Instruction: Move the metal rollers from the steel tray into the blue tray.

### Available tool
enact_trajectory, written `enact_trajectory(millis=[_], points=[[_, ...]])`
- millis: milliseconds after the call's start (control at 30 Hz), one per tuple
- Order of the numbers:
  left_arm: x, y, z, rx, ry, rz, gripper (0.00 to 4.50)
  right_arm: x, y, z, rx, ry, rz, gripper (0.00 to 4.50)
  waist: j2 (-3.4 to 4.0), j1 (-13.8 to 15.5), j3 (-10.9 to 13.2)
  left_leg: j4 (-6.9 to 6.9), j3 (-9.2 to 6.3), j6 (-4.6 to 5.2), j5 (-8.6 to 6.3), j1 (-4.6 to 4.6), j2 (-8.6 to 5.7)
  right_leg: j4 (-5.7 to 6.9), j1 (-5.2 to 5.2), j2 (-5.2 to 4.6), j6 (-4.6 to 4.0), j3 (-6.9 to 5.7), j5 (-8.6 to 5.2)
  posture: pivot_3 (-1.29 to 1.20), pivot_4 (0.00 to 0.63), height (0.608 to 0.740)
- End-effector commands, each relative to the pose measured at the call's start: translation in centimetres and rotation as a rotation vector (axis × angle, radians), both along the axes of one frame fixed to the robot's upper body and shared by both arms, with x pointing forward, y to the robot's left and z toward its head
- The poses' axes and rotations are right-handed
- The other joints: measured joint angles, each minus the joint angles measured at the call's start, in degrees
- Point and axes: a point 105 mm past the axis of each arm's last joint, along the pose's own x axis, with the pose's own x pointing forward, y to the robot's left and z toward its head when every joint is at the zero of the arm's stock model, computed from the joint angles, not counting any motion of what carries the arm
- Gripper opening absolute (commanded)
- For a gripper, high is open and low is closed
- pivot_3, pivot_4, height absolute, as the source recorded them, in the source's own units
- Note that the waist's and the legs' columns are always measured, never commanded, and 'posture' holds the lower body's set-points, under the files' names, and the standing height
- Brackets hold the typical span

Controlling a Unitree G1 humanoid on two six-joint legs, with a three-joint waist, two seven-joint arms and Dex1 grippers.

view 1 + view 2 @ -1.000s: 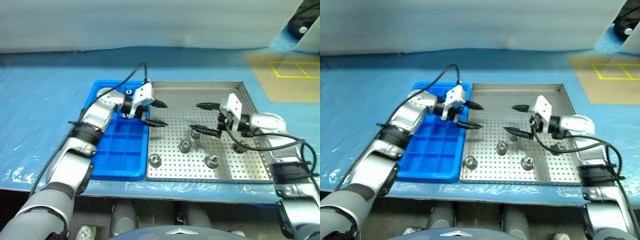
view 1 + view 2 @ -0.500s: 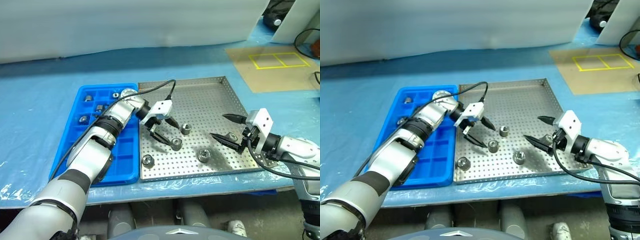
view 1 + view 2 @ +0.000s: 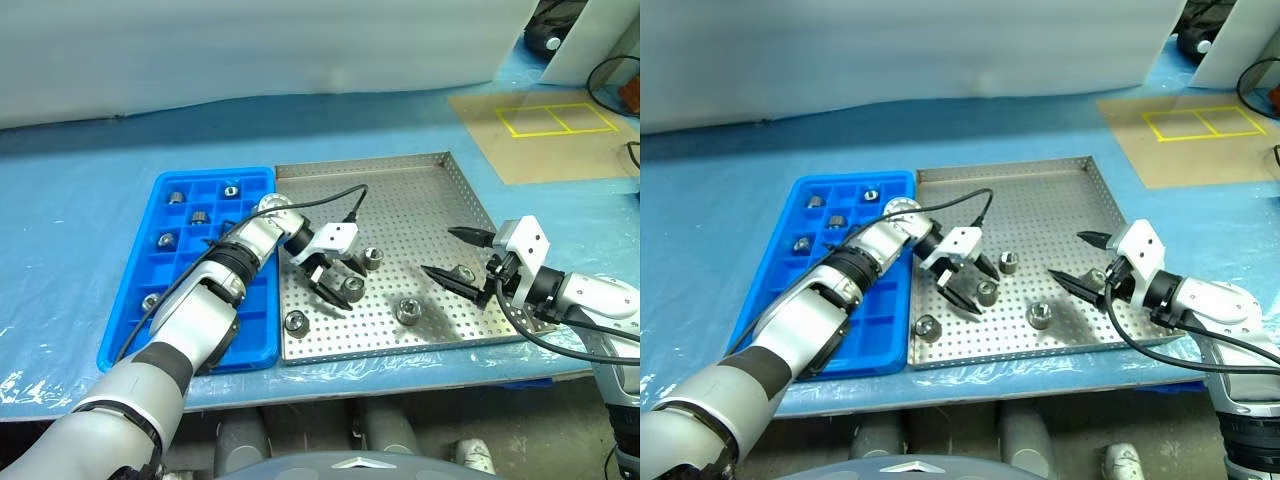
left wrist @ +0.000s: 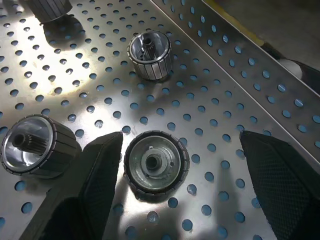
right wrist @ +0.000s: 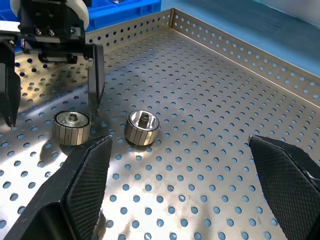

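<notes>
The steel tray (image 3: 400, 195) lies beside the blue tray (image 3: 250, 330), which is to its left. Several metal rollers stand on the perforated floor: one (image 3: 372, 258) near the middle, one (image 3: 295, 321) at the front left, one (image 3: 407, 310) at the front. My left gripper (image 3: 338, 283) is open and low over the tray, its fingers on either side of a roller (image 4: 156, 162) and not closed on it. My right gripper (image 3: 445, 253) hangs open over the tray's right part, with nothing in it. Several rollers (image 3: 198, 216) sit in the blue tray's far compartments.
A brown sheet (image 3: 540, 130) with a yellow rectangle lies far right on the blue table cover (image 3: 70, 220). A white wall (image 3: 250, 50) closes the back. A black cable (image 3: 335, 195) arcs over the tray from my left wrist. One roller (image 3: 465, 272) stands behind the right fingers.
The camera has shifted. My left gripper has come down from the trays' border to straddle a roller. My right gripper has drawn back toward the tray's right side.
</notes>
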Motion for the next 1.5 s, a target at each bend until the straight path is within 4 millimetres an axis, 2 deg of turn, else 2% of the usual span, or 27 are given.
enact_trajectory(millis=[33,233,600,967,1000,1100,1433,1500], points=[[0.4,-0.2,-0.4,-0.009,-0.049,0.029,3.96,-0.3,0.1,1.2,-0.009,-0.043,0.006,4.50,0.00,-0.01,0.00,0.00,0.00,0.00,0.00,0.00,0.00,0.00,0.00,0.00,0.00,0.00,0.00,-0.43,0.150,0.740],[0.9,0.1,-1.5,0.060,-0.090,0.053,3.96,-0.4,0.1,1.2,-0.008,-0.042,0.007,4.50,0.00,-0.03,0.00,0.01,0.00,0.01,-0.01,0.00,0.00,-0.02,0.00,0.00,0.00,0.00,0.00,-0.43,0.150,0.740],[0.8,-1.4,-0.3,-0.050,-0.054,0.078,3.96,-0.5,0.2,1.0,-0.009,-0.041,0.001,4.50,0.00,-0.04,0.00,0.01,0.00,0.04,-0.03,-0.01,-0.06,-0.03,0.01,-0.05,0.00,0.00,0.00,-0.44,0.150,0.740],[0.8,-0.6,-1.0,-0.016,-0.070,0.068,3.96,-0.2,0.2,1.0,-0.014,-0.039,0.006,4.50,0.00,-0.03,0.00,0.01,0.00,0.06,-0.04,-0.01,-0.09,-0.04,0.01,-0.10,0.01,-0.01,0.00,-0.42,0.150,0.740],[0.8,-0.6,-0.9,-0.021,-0.067,0.067,3.56,-0.2,0.2,1.0,-0.013,-0.040,0.007,4.50,0.00,-0.03,0.00,0.01,0.00,0.06,-0.04,-0.01,-0.09,-0.04,0.01,-0.10,0.01,-0.01,0.00,-0.42,0.150,0.740],[0.8,-0.6,-1.0,-0.013,-0.070,0.070,2.77,-0.1,0.3,1.0,-0.012,-0.042,0.007,4.50,0.00,-0.03,0.00,0.01,0.00,0.07,-0.05,-0.02,-0.10,-0.05,0.01,-0.11,0.01,-0.01,-0.01,-0.42,0.150,0.740],[0.4,-0.6,-1.3,-0.016,-0.063,0.048,2.77,-0.1,0.4,1.0,-0.008,-0.045,0.003,4.50,0.00,-0.04,0.00,0.00,0.01,0.09,-0.06,-0.03,-0.10,-0.08,0.01,-0.11,0.01,-0.01,-0.01,-0.43,0.150,0.740],[0.5,-0.7,-1.1,-0.036,-0.070,0.052,2.36,-0.1,0.3,1.0,-0.009,-0.047,0.001,4.50,0.00,-0.04,0.00,0.00,0.01,0.09,-0.06,-0.03,-0.10,-0.08,0.01,-0.11,0.01,-0.01,-0.01,-0.43,0.150,0.740]])
